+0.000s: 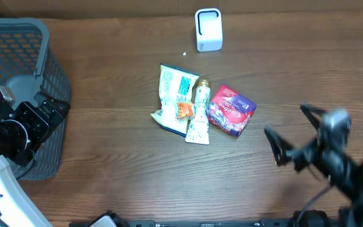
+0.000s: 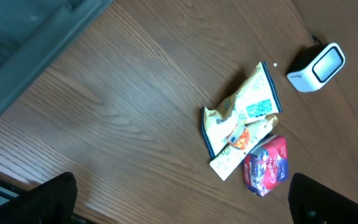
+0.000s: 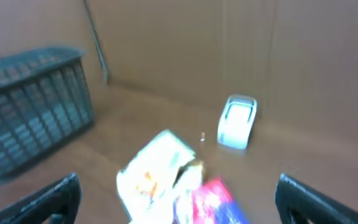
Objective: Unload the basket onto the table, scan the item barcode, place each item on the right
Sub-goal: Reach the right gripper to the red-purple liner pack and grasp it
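Your right pincer [image 1: 285, 123] stands spread, empty. Purple packet [image 1: 230, 110] ahead: probably light, crinkly, slippery; pinch its near edge.

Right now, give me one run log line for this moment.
scan: not done | left gripper: open, empty, by basket | right gripper: open, empty | snack bag, tube, red pouch: clustered mid-table, untouched | scanner: far edge

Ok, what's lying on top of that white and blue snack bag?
A cream tube with a gold cap overlaps the right edge of the snack bag. The strip of bag beneath it is hidden, so any print there can't be read.
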`<action>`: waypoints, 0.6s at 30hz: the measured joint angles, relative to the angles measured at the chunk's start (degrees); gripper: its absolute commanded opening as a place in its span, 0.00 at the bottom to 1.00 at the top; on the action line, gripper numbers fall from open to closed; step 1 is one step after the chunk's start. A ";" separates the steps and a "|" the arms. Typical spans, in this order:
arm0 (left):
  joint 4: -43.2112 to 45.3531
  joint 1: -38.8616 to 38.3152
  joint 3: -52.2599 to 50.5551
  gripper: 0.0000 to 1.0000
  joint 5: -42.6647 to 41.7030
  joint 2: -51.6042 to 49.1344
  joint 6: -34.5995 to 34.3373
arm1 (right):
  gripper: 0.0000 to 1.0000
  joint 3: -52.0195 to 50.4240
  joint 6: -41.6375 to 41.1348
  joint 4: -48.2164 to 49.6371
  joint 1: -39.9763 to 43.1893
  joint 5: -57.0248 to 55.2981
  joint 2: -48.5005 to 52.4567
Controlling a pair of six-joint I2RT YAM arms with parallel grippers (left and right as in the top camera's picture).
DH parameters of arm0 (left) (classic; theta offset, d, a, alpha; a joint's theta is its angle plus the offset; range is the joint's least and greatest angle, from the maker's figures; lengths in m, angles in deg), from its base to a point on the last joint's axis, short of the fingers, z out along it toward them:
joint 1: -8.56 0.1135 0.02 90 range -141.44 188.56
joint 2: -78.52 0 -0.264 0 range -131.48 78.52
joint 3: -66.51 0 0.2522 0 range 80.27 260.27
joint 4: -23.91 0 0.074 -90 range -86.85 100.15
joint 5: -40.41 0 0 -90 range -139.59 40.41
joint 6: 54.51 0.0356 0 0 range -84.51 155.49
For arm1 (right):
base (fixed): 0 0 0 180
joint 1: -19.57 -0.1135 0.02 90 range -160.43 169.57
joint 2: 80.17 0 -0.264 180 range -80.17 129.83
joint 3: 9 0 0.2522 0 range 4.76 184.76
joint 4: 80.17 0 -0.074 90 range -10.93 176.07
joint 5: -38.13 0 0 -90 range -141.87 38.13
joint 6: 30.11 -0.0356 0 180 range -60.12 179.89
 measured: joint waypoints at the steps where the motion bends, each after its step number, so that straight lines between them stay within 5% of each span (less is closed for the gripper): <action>1: 0.02 0.00 -0.02 1.00 0.02 -0.02 0.02 | 1.00 4.90 0.35 -5.88 0.00 -0.20 5.95; 6: 0.00 0.00 -0.04 1.00 0.04 -0.11 0.02 | 1.00 22.82 0.72 -21.66 0.00 2.27 29.59; 14: 0.00 0.00 -0.07 1.00 0.04 -0.11 0.02 | 1.00 28.89 -3.58 -16.87 -1.25 22.60 53.13; 18: -0.02 0.00 -0.07 1.00 0.02 -0.11 0.02 | 1.00 28.89 -9.68 -15.72 -6.99 14.12 59.98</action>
